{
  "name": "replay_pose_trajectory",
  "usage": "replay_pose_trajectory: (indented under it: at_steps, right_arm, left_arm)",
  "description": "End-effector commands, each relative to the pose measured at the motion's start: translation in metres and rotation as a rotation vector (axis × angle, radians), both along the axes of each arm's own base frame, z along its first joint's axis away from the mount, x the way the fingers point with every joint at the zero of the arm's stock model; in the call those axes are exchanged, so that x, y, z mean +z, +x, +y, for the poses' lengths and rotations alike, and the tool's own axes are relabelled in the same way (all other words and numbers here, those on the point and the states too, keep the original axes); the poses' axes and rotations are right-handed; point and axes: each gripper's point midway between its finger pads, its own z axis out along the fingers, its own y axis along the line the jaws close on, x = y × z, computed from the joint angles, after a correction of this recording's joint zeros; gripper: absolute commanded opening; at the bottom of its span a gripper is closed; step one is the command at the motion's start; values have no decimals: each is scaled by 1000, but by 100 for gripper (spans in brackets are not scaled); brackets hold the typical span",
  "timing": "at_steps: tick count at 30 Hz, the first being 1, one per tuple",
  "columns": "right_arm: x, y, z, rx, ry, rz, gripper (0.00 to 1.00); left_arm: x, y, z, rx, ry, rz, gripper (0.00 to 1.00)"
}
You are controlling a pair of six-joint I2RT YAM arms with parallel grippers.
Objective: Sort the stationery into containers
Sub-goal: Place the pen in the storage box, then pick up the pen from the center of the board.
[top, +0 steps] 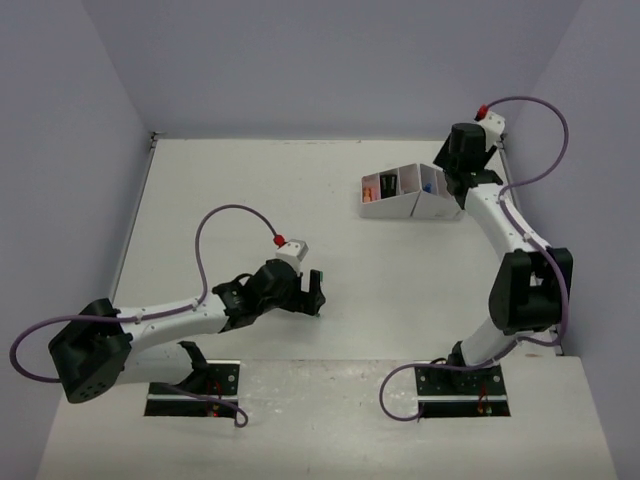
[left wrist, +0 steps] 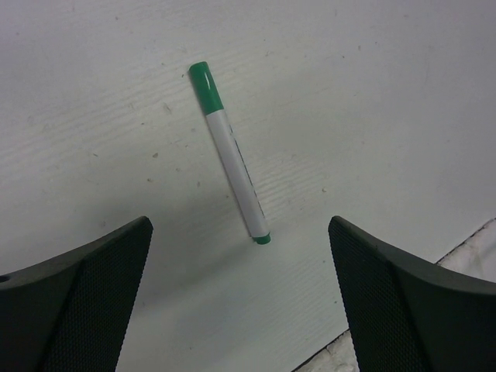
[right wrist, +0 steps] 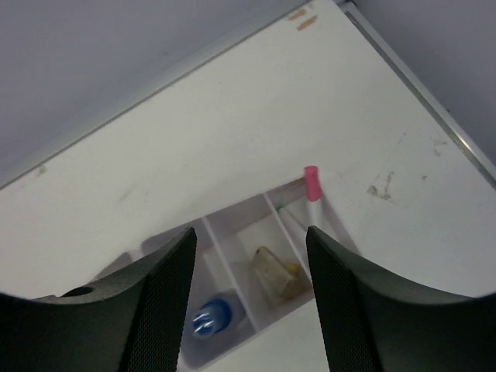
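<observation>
— Where's the green-capped pen (left wrist: 232, 167)?
— Flat on the table (top: 250, 180) by its near edge, below the left gripper (top: 312, 292), spread wide, grasping nothing
— The right gripper (right wrist: 249, 232)?
— Parted, empty, above the white organizer (top: 400, 195) near the far right corner; a pink-capped pen (right wrist: 312, 190) stands inside

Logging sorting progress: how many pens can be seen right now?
2: a green-capped pen lying on the table, and a pink-capped pen standing in the organizer. Others may be hidden inside it.
</observation>
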Motion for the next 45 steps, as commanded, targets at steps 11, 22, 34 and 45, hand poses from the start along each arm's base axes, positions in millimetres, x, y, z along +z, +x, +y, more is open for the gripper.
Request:
replay_pose_trajectory:
  at_steps: [11,22,34,45]
  right_arm:
    - [91,-113,146,502,164,-212,62]
    - [93,-180,166,692,309,-289,82]
    - [84,-254,261,1358,641,-261,97]
    - [52,-266,314,1343,700,-118,83]
  left_arm:
    - [-44,25,-18,143,269,22,61]
    - [-91,19,-23,175,412,94,10]
    - [-35,25,-24,203,296,-70,0]
    - [109,7,-34,76,-289,-397,0]
